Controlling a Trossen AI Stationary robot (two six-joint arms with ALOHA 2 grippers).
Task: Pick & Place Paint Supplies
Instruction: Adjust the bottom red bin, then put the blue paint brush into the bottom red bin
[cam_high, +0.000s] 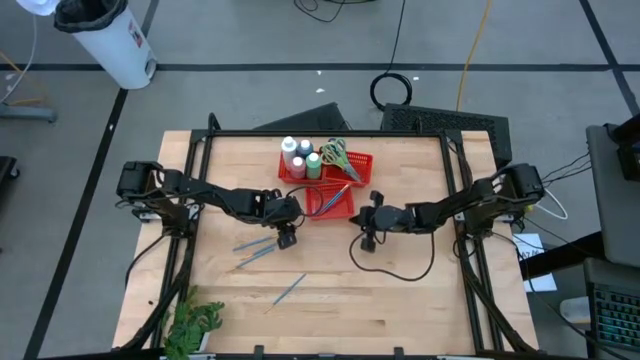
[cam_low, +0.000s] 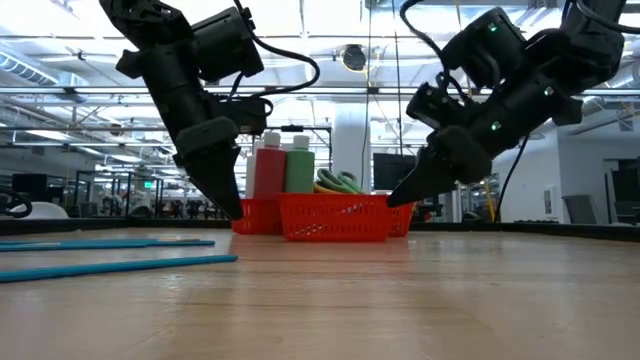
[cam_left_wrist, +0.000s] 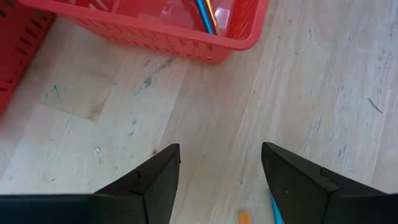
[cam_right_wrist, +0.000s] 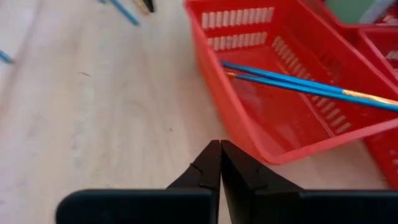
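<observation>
Toward the far middle of the pale wooden butcher-block table (cam_high: 400, 300), three red mesh plastic baskets (cam_high: 335, 200) sit clustered together: the back left one holds upright white-capped paint bottles (cam_high: 298, 157), one red and one green in the low view, the back right one holds a tangle of green-and-yellow-handled scissors (cam_high: 335, 153), and the nearest basket holds two thin blue brushes with orange ferrules (cam_right_wrist: 298, 83) lying slantwise across its floor. More thin blue brushes (cam_high: 258, 247) lie loose on the bare wood nearer the front left, with one further brush (cam_high: 289, 290) apart from them toward the front edge. The left gripper (cam_high: 287, 238) hangs just above the loose brushes beside the nearest basket, its two dark fingers (cam_left_wrist: 155, 180) spread apart and holding nothing. The right gripper (cam_high: 366, 240) is poised low near that basket's right corner, its fingers pressed tightly together with nothing between them. A green leafy plant (cam_high: 192, 322) stands at the table's front left corner. Grey floor with cables surrounds the table, and the low view shows a bright hall with ceiling beams behind.
</observation>
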